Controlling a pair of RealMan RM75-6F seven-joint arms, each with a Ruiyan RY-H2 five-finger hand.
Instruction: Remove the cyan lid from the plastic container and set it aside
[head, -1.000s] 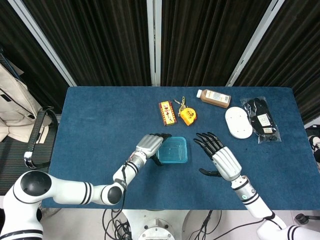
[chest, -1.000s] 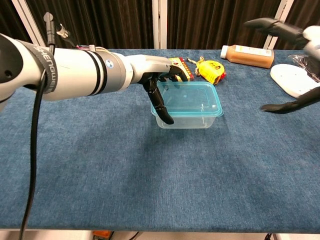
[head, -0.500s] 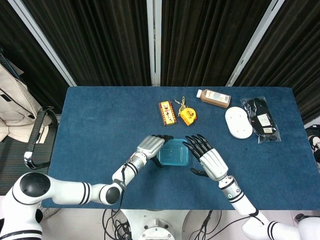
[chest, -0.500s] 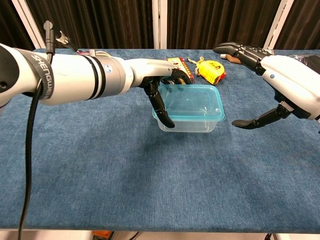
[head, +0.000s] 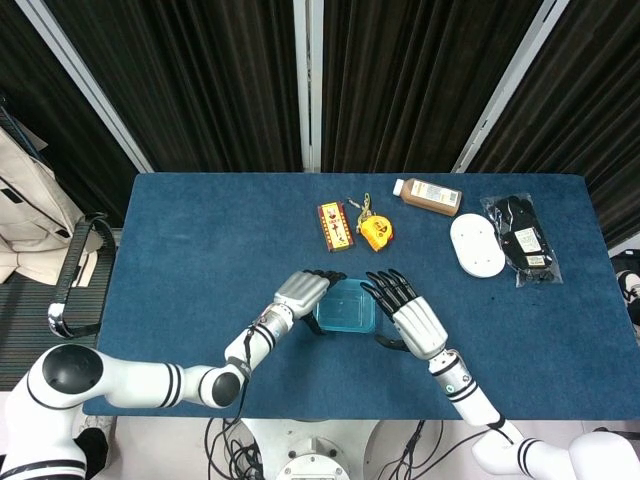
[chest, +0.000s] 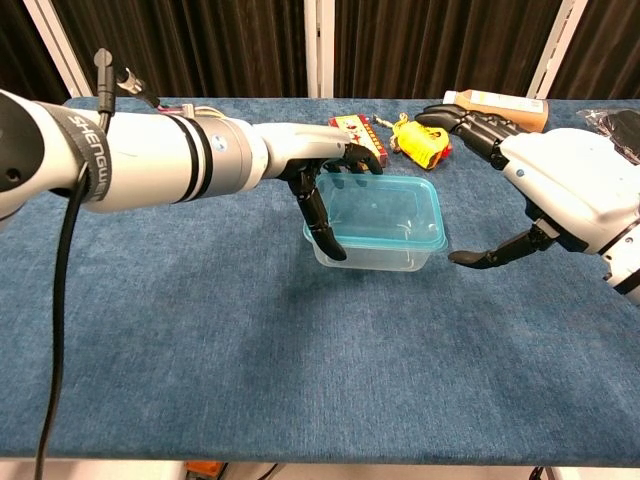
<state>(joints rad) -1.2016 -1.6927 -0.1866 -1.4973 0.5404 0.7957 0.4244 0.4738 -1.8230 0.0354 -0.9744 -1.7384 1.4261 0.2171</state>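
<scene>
A clear plastic container (chest: 378, 252) with a cyan lid (chest: 385, 212) stands on the blue table (head: 200, 250); the lid (head: 345, 303) is on it. My left hand (head: 303, 292) holds the container's left side, thumb down its front wall and fingers over the lid's left edge (chest: 322, 178). My right hand (head: 410, 318) is spread at the container's right side, fingers (chest: 462, 128) reaching over the lid's far right corner and thumb near the right wall. I cannot tell whether it touches the lid.
Behind the container lie a red patterned box (head: 336, 225), a yellow tape measure (head: 375, 232) and a brown bottle (head: 430, 195). A white oval dish (head: 476, 246) and a black packet (head: 522, 240) sit at the right.
My right hand has moved left from the open table to the container's right side, fingers now over the lid. My left hand stays on the container, which shifted slightly.
</scene>
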